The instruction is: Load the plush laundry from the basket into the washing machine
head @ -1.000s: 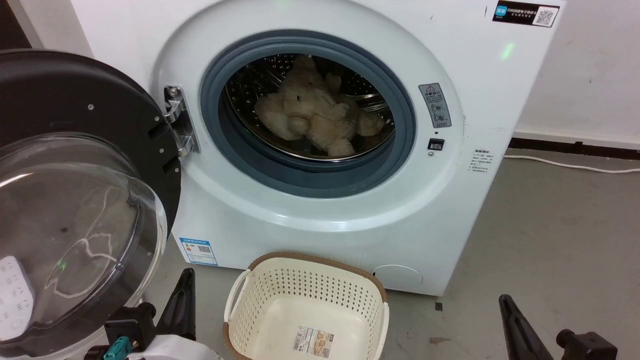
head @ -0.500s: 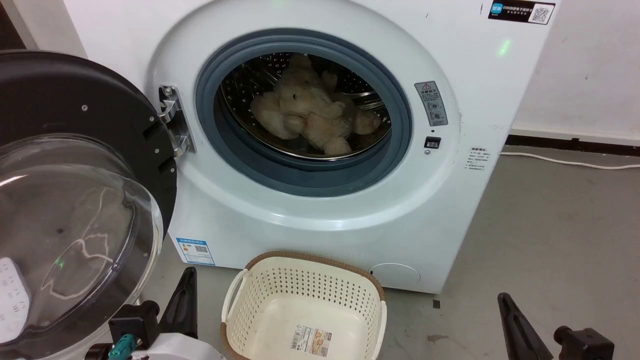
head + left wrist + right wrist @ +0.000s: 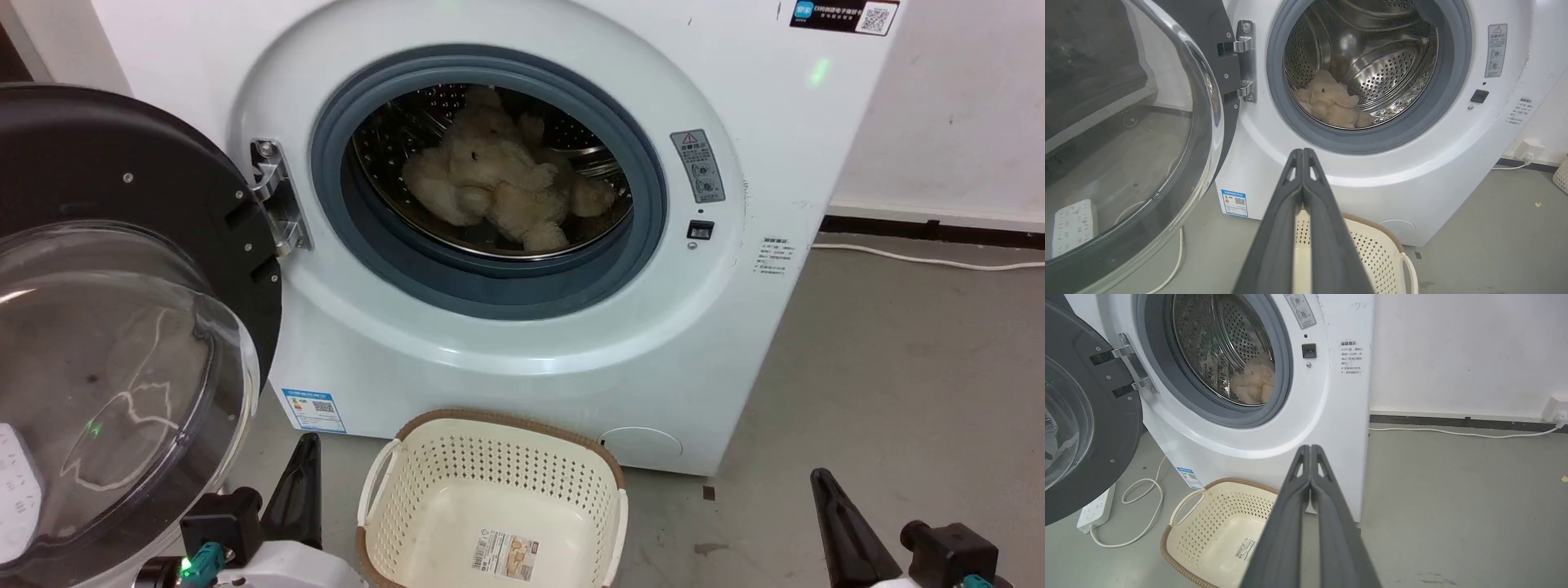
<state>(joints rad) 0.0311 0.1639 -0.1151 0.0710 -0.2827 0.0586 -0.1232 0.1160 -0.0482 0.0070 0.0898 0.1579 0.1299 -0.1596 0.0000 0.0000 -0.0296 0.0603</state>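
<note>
Fingers of my left gripper (image 3: 1303,152) are pressing together at the tips and are gripping nothing. I am seeing them point toward the front of the washing machine (image 3: 1412,179), to the left of the basket (image 3: 1372,245). My right gripper (image 3: 1310,447) is doing the same, with its two fingers pressing flat on each other, and it is hanging over the grey floor (image 3: 1453,498) just right of the basket. The cream basket is standing on the floor close before the machine and is showing a label sticker (image 3: 506,555) on its bottom. The plush animal (image 3: 490,184) is lying inside the steel drum (image 3: 1384,69), behind the grey door seal (image 3: 490,286). The round door (image 3: 122,163) is standing wide open at the left on its hinge (image 3: 277,196). A white power strip (image 3: 1096,508) is lying on the floor below the door.
</note>
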